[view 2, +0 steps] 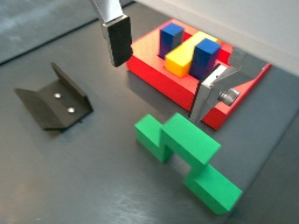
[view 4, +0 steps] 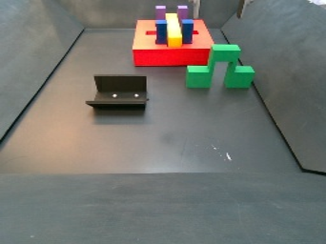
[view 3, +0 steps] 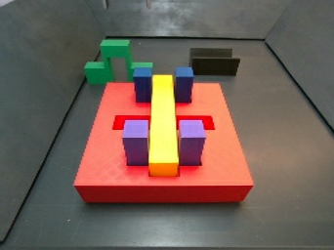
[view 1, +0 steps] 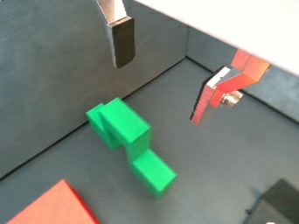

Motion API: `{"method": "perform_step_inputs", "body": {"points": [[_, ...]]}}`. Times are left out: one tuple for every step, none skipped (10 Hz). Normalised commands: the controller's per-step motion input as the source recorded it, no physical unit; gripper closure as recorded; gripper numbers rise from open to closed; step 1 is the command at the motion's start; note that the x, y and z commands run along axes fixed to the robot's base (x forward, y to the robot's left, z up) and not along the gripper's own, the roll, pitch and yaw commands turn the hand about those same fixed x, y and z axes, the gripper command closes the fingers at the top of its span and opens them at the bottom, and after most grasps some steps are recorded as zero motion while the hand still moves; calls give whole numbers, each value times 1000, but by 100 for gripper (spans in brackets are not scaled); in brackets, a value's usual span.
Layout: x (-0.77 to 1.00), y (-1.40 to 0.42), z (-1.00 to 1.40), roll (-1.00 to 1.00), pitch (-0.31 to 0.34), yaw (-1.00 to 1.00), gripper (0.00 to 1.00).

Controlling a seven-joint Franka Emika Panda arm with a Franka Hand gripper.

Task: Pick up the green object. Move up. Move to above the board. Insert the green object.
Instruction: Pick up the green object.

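The green object (view 1: pixel 128 140) is a bright green arch piece lying on the dark floor; it also shows in the other wrist view (view 2: pixel 181 153). In both side views it stands just beside the board (view 3: pixel 111 61) (view 4: pixel 219 69). The board (view 2: pixel 149 68) is a red slab bearing a yellow bar (view 3: pixel 162 117) and blue and purple blocks. My gripper (view 1: pixel 160 90) (view 2: pixel 158 92) hovers above the green object, open and empty, with one dark pad and one silver finger (view 2: pixel 212 92) wide apart. The gripper barely shows in the side views.
The fixture (view 2: pixel 52 101) stands on the floor apart from the board; it also shows in both side views (view 3: pixel 216 62) (view 4: pixel 118 92). Grey walls (view 4: pixel 38 76) enclose the floor. A corner of the board shows in a wrist view (view 1: pixel 52 208).
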Motion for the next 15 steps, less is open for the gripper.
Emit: {"method": "perform_step_inputs", "body": {"points": [[-263,-274,-374,251,0,0,0],[-249,-234,-260,153,0,0,0],[-157,-131,-169,110,-3,0,0],[-69,-51,-217,87,0,3,0],[-29,-31,-163,80,0,0,0],[-63,0,-271,114,0,0,0],[-23,0,-220,136,0,-34,0],[-40,0,-146,153,16,-49,0],[-31,0,-169,121,0,-20,0],[-17,0,-189,116,0,-6,0],[-14,0,-217,117,0,-17,0],[-51,20,-231,123,0,-46,0],[-77,26,-209,96,0,-69,0],[-57,37,-171,64,0,-66,0],[-63,63,-157,57,0,-66,0]]}}
